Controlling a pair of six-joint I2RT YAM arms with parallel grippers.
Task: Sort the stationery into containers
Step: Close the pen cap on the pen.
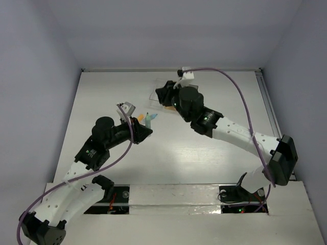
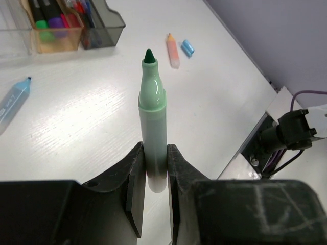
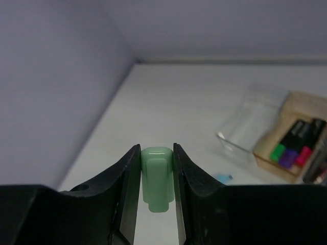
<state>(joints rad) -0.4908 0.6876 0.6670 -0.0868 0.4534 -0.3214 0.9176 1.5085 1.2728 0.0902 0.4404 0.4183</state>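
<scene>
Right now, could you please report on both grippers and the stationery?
Left gripper shut on uncapped green marker. Right gripper shut on green cap. Blue marker loose on table.

Left arm (image 1: 76, 173) and right arm (image 1: 235, 132) reach forward, left tool (image 2: 155, 153) pinching a green marker (image 2: 152, 107), right tool (image 3: 157, 150) a green cap (image 3: 157, 178).

Green marker (image 2: 153, 127) showing pale body, dark tip. Green cap (image 3: 156, 176) showing same pale shade. Tan-orange box (image 2: 56, 45), smoky grey box (image 2: 110, 28) sitting translucent. Orange piece (image 2: 173, 50), light-blue cap (image 2: 188, 47) contrasting against white table (image 2: 102, 132).
</scene>
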